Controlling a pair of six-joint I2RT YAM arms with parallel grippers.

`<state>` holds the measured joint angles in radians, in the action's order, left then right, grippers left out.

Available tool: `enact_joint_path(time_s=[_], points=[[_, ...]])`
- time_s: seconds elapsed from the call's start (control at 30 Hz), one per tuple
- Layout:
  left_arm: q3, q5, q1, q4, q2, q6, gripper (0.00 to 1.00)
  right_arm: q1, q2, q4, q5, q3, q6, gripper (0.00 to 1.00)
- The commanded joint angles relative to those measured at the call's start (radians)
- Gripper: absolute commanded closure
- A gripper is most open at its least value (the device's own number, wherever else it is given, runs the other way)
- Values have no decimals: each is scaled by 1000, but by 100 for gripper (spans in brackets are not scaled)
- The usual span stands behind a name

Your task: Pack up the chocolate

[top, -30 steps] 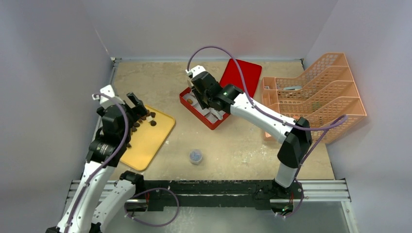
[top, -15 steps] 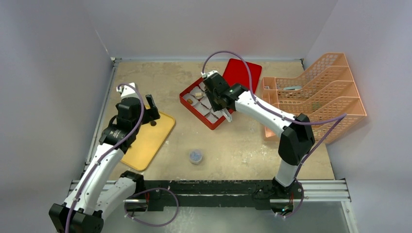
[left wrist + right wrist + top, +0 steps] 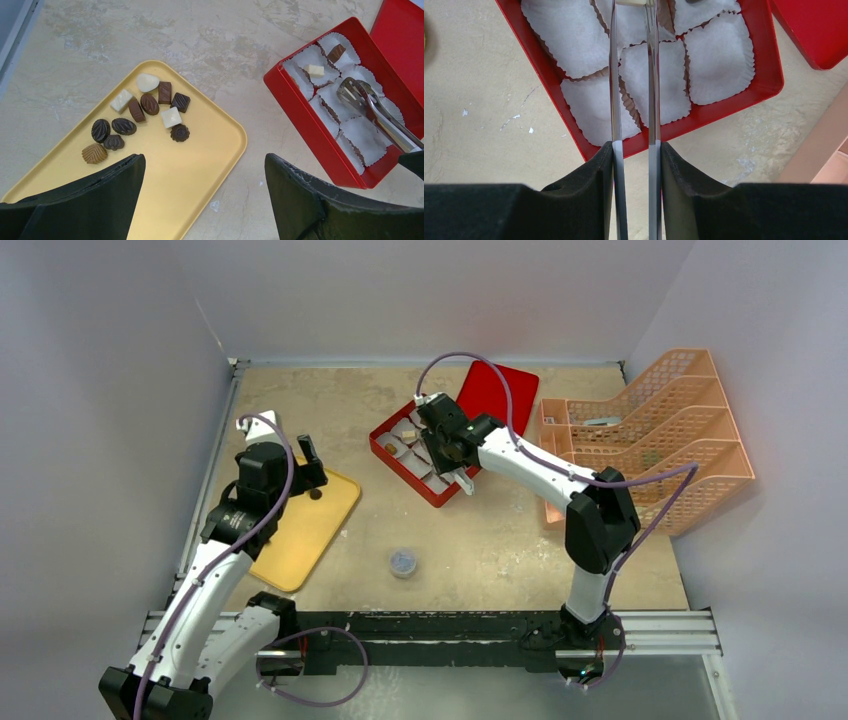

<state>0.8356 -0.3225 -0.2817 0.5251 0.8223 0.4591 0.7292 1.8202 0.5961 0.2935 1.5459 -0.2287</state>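
Note:
Several chocolates [image 3: 140, 117], dark brown, tan and white, lie clustered on the far part of the yellow tray [image 3: 190, 190]. One white piece [image 3: 315, 70] and one brown piece [image 3: 336, 52] sit in paper liners in the red box [image 3: 310, 135]. My left gripper [image 3: 204, 160] is open and empty, raised over the tray's far half. My right gripper [image 3: 636, 147] is shut on metal tongs [image 3: 616, 100]. The tongs' tips [image 3: 352, 90] reach over the liners in the box [image 3: 400, 465]. The right gripper [image 3: 450, 450] hovers over the box.
The red lid [image 3: 500, 390] lies behind the box. An orange wire rack [image 3: 650, 430] stands at the right. A small grey-blue cap [image 3: 403, 561] sits on the table in front. White liners [image 3: 719, 55] fill the box compartments.
My left gripper has come down over the tray, still empty. My right gripper has shifted right along the box with the tongs.

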Motion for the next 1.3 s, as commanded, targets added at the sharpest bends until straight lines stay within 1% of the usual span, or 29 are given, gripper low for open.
enact_joint_path(time_s=[0.0,0.37,0.6,0.9,1.0,1.27], points=[[1,-18,2,-37,-11,-19,11,3,-9,-31,-11,-2,-30,68],[8,-53,2,-33,-35,-15,11,3,-1,-17,-5,13,-32,61],[15,-82,3,-26,-44,-12,11,3,-8,2,1,26,-30,58],[22,-91,2,-22,-46,-9,11,3,-31,33,1,70,-31,59],[26,-101,2,-19,-52,-7,11,3,-45,32,24,88,-27,59],[32,-176,2,-8,-114,7,12,8,-80,21,-15,120,-12,59]])
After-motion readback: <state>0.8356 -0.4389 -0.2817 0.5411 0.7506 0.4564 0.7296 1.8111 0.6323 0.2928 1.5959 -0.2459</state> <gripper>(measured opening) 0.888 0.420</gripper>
